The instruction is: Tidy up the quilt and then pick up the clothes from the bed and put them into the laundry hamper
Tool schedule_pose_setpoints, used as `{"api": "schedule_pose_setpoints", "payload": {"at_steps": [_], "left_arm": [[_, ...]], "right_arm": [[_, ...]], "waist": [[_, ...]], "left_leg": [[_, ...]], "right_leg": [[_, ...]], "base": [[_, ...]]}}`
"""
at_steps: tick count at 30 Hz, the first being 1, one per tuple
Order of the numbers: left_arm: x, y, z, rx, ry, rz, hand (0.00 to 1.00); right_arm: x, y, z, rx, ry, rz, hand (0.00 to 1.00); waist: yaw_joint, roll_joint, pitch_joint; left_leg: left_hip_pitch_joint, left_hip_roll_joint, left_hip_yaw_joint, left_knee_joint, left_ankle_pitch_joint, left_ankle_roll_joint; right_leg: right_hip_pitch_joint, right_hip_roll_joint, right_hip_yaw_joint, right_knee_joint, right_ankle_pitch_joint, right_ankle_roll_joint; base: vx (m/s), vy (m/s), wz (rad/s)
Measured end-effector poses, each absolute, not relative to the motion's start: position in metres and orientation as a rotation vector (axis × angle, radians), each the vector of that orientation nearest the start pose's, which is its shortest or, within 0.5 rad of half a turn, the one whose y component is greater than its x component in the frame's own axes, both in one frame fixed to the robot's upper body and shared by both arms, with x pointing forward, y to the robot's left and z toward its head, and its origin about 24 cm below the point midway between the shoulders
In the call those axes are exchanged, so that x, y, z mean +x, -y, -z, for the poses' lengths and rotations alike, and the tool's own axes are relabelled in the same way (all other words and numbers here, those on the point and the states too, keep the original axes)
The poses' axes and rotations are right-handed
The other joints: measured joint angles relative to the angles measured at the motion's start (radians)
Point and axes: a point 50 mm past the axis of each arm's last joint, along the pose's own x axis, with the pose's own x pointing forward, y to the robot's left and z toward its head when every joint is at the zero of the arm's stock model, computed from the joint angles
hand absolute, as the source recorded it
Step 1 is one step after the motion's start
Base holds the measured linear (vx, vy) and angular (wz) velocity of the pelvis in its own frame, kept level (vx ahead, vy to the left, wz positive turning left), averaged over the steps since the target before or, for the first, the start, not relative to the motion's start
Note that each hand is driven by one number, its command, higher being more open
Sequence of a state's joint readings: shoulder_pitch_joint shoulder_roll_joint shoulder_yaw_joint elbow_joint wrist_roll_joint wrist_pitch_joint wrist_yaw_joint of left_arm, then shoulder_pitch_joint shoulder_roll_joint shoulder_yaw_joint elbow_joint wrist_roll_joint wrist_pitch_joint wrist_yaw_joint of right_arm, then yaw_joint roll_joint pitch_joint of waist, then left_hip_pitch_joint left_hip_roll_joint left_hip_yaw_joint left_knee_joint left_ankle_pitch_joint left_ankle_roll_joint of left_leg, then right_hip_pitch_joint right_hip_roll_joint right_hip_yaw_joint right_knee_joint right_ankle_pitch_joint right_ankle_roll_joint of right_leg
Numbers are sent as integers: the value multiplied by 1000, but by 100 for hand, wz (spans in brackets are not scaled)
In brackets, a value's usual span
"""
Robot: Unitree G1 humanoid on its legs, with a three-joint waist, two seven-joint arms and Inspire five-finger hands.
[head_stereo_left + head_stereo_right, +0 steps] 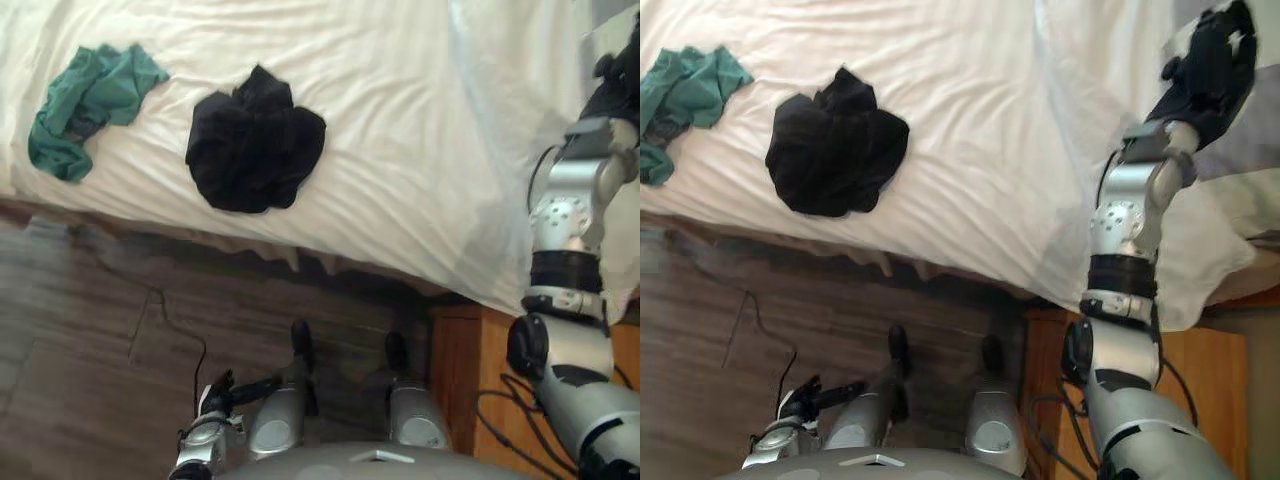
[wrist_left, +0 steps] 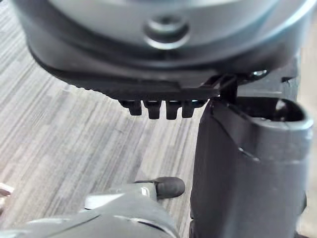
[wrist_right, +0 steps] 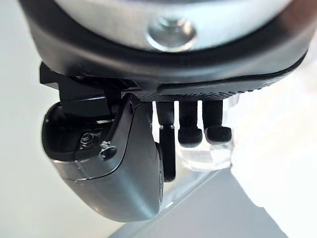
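Left hand (image 1: 235, 392) hangs at 7 o'clock over the grey plank floor (image 1: 90, 330), fingers slack and empty, idle for now. Crumpled teal cloth garment (image 1: 85, 105) lies at 10 o'clock and the bunched black cloth garment (image 1: 255, 140) at 11 on the white bed sheet (image 1: 400, 150), both likely waiting until the quilt is straightened. Right hand (image 1: 1208, 62) reaches to 2 o'clock over the pale white-and-grey quilt (image 1: 1240, 150); cannot tell whether it grips cloth. No legible writing.

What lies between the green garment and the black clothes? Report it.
Bare white sheet separates green garment and black clothes, in both eye views.
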State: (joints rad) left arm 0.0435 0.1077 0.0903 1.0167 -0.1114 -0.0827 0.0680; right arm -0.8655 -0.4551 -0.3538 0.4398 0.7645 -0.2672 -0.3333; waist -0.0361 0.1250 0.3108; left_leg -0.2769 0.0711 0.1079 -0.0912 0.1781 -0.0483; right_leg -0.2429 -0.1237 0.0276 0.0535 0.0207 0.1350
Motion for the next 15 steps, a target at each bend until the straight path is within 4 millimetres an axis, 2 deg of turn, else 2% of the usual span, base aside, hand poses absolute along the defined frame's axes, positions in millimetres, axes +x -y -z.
{"api": "schedule_pose_setpoints", "payload": {"at_steps": [1, 4, 6, 7, 10, 11, 14, 15], "left_arm": [[125, -207, 148, -11, -946, -258, 100], [138, -198, 141, -7, -869, -208, 100], [141, -196, 139, -15, -843, -203, 100], [142, -196, 138, -24, -834, -206, 100], [145, -198, 136, -37, -808, -217, 100], [145, -197, 135, -38, -806, -216, 100], [144, -195, 137, -64, -814, -234, 100], [142, -195, 138, -87, -824, -259, 100]], "right_arm": [[340, 301, -270, 670, 769, 499, 0], [335, 328, -299, 674, 819, 556, 0], [328, 345, -307, 705, 845, 601, 0], [324, 350, -309, 715, 865, 602, 0], [320, 348, -314, 715, 912, 529, 0], [319, 348, -312, 716, 916, 521, 0], [315, 339, -284, 813, 930, 495, 0], [316, 330, -260, 858, 911, 498, 0]], "waist": [[1, 9, 13], [1, 65, 63], [3, 86, 84], [7, 89, 89], [9, 89, 89], [10, 89, 89], [11, 77, 89], [13, 60, 87]], "left_leg": [[-8, -3, -1, 0, 3, 2], [-73, -22, 3, 0, 17, 13], [-107, -29, 18, 0, 19, 14], [-128, -32, 36, 0, 19, 14], [-151, -35, 82, 0, 17, 12], [-151, -34, 91, 0, 12, 6], [-139, -27, 150, 0, -18, 7], [-121, -27, 172, 0, -24, 8]], "right_leg": [[-8, -3, 0, 0, 1, 2], [-86, -22, 8, 26, 4, 7], [-132, -28, 25, 38, 6, 10], [-168, -31, 43, 49, 6, 12], [-220, -34, 77, 77, 0, 19], [-225, -34, 83, 83, -2, 20], [-225, -34, 101, 87, -8, 25], [-218, -38, 117, 87, -10, 28]], "base": [[-9, 37, 4], [-10, 45, 1], [5, 50, -15], [15, 24, -28], [35, 12, -27], [37, 18, -13], [46, 22, -18], [92, 21, -32]]}}
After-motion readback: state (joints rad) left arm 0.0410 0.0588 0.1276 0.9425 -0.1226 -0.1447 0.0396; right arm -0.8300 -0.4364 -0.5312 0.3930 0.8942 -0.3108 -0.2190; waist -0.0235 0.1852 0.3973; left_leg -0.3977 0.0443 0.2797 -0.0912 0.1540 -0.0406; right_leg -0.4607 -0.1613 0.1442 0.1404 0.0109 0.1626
